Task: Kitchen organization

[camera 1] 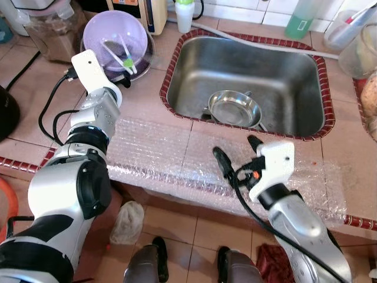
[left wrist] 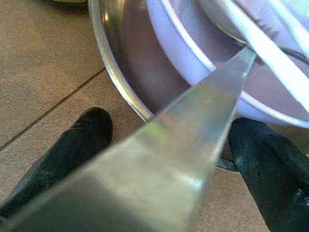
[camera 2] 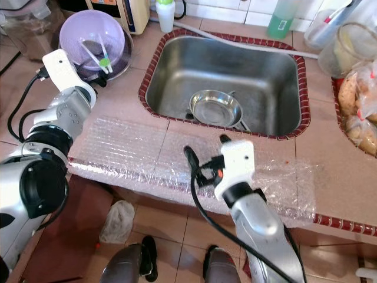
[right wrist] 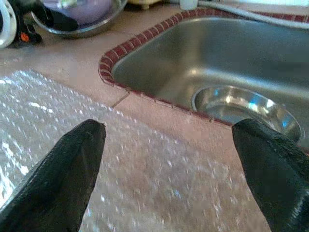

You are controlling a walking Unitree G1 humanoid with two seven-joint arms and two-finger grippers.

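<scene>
Steel blade [left wrist: 193, 145] between the left hand's fingers, at the rim of a metal bowl holding a purple bowl.
Left hand [camera 1: 121, 79] sits at the far left of the tiled surface [camera 1: 147, 94], its fingers apart either side of the blade, which the wrist view shows reaching the metal bowl [left wrist: 116, 82] and purple bowl [camera 1: 115, 35]. Right hand [camera 1: 235, 150], fingers wide apart and empty, hovers over bubble wrap [camera 1: 171, 156] near the sink [camera 1: 294, 76], where a steel dish [camera 1: 234, 109] lies.
</scene>
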